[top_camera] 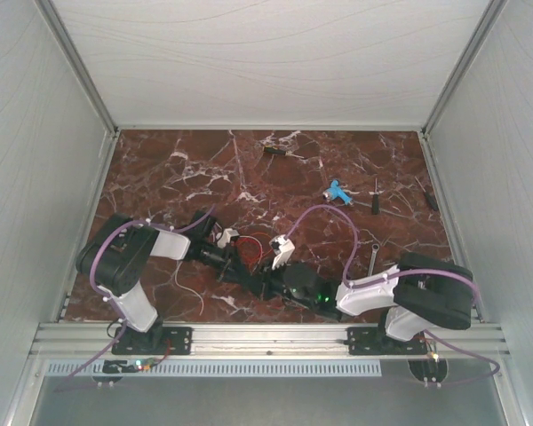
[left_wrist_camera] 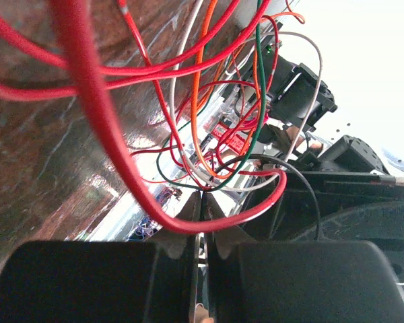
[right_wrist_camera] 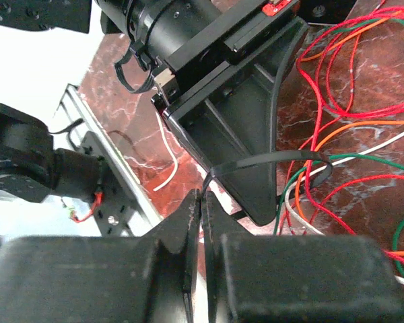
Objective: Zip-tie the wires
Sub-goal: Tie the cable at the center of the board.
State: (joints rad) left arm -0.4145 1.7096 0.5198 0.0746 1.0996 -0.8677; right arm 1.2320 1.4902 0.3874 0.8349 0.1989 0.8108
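Above the counter (top_camera: 338, 169), the right gripper (right_wrist_camera: 202, 202) was clamped on the zip tie (right_wrist_camera: 276, 158), which looped around the wires (left_wrist_camera: 87, 87). The left gripper (left_wrist_camera: 202, 215) was closed to a slit, on what could not be told.

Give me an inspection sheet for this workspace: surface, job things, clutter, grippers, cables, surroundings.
Surface: dark red marble table with white veins; no spills seen.
Job's things: wires in a loose red, orange, white and green tangle; zip tie arcs from the right gripper to the tangle.
Clutter: screwdrivers, blue tool and wrench on the far and right side.
Grippers: left gripper shut, cannot tell on what; right gripper shut on the zip tie.
Cables: purple robot cables loop over both arms.
Surroundings: pale enclosure walls; metal rail at the near edge.
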